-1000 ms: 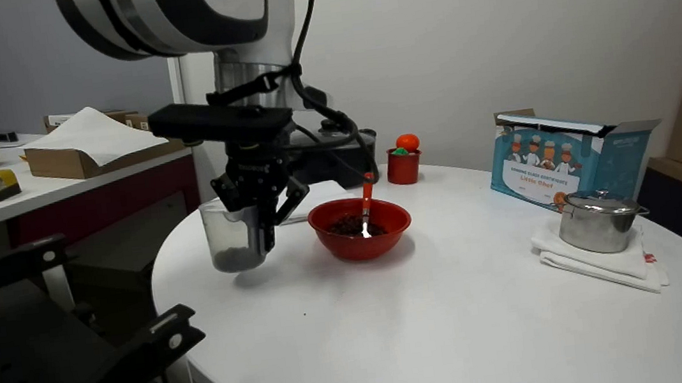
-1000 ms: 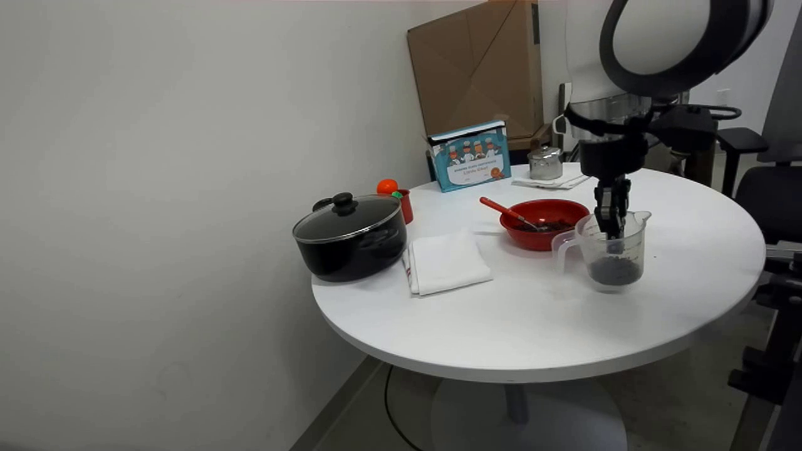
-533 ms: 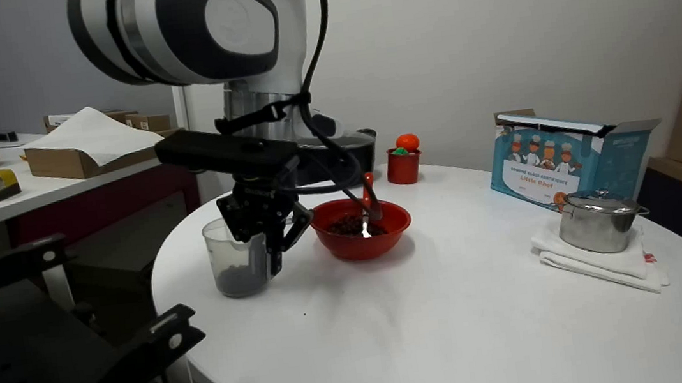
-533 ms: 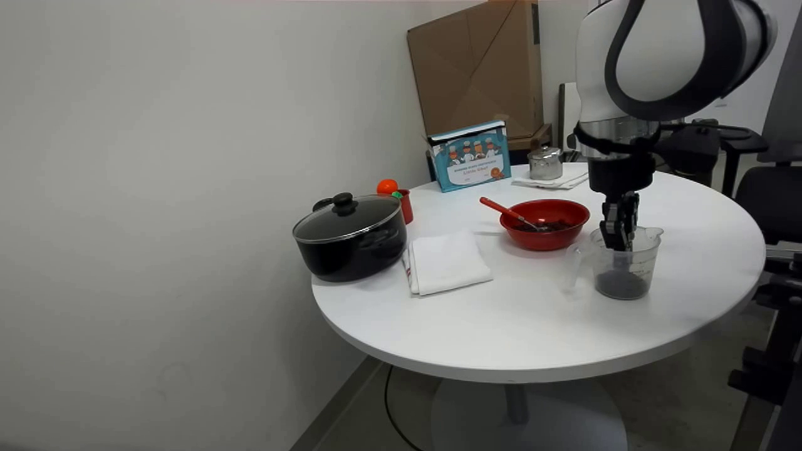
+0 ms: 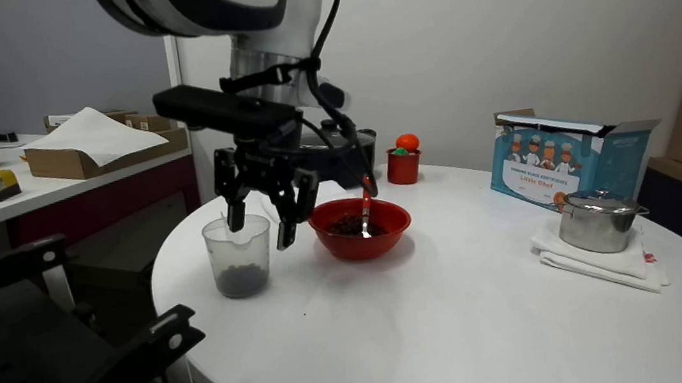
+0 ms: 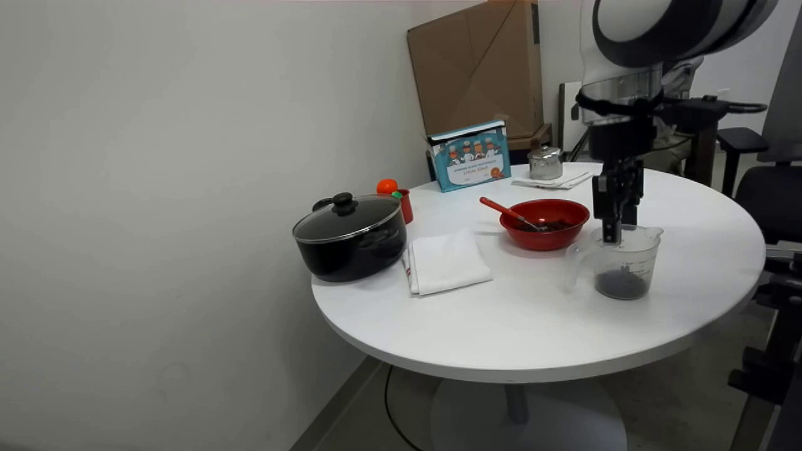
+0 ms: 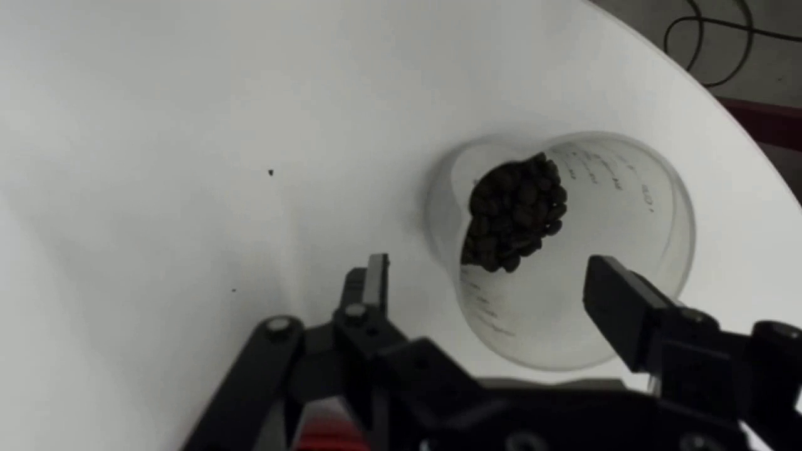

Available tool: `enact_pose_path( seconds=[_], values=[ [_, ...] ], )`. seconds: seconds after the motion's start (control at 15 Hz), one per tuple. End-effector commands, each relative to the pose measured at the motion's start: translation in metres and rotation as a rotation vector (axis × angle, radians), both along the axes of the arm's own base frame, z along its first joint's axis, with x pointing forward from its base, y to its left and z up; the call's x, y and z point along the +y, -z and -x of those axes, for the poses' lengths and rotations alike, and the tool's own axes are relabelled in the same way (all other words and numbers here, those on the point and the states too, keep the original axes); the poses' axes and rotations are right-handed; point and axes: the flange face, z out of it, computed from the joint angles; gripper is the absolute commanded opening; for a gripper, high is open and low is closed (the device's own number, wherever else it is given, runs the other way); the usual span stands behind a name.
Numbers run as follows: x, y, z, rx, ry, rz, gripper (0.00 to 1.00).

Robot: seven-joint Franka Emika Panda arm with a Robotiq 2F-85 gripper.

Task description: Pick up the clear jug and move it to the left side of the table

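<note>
The clear jug [image 5: 238, 261] stands upright on the white table [image 5: 460, 332], close to its edge, with dark beans [image 7: 517, 210] at the bottom. In an exterior view its handle [image 6: 573, 266] points away from the spout. My gripper [image 5: 260, 233] is just above the jug with its jaws spread apart. In the wrist view a finger [image 7: 620, 307] overlaps the jug's mouth, while the opposite finger [image 7: 376, 279] lies outside its wall. Nothing is held between them. Whether a fingertip touches the rim I cannot tell.
Beside the jug is a red bowl [image 5: 333, 237] with a spoon in it. A black lidded pot [image 6: 351, 250], a folded white cloth [image 6: 448, 263], a red cup [image 5: 402, 168], a blue box [image 5: 568, 159] and a silver pot [image 5: 598, 226] on another cloth also occupy the table.
The jug came down onto the table while my gripper was shut on its wall. Since then the jaws have spread, and the gripper has risen, leaving the jug standing.
</note>
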Motion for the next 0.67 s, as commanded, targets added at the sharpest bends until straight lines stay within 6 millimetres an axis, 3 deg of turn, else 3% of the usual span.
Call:
enact_pose_path(
  seconds=[0.0, 0.27, 0.47, 0.53, 0.6],
  values=[
    [-0.026, -0.065, 0.012, 0.052, 0.076, 0.008, 1.00],
    [-0.074, -0.146, 0.014, 0.087, 0.220, 0.061, 1.00],
    [-0.118, -0.217, 0.007, 0.001, 0.319, 0.050, 1.00],
    [-0.106, -0.178, 0.006, 0.030, 0.284, 0.051, 1.00],
    [-0.117, -0.200, 0.006, 0.006, 0.308, 0.048, 1.00]
  ],
)
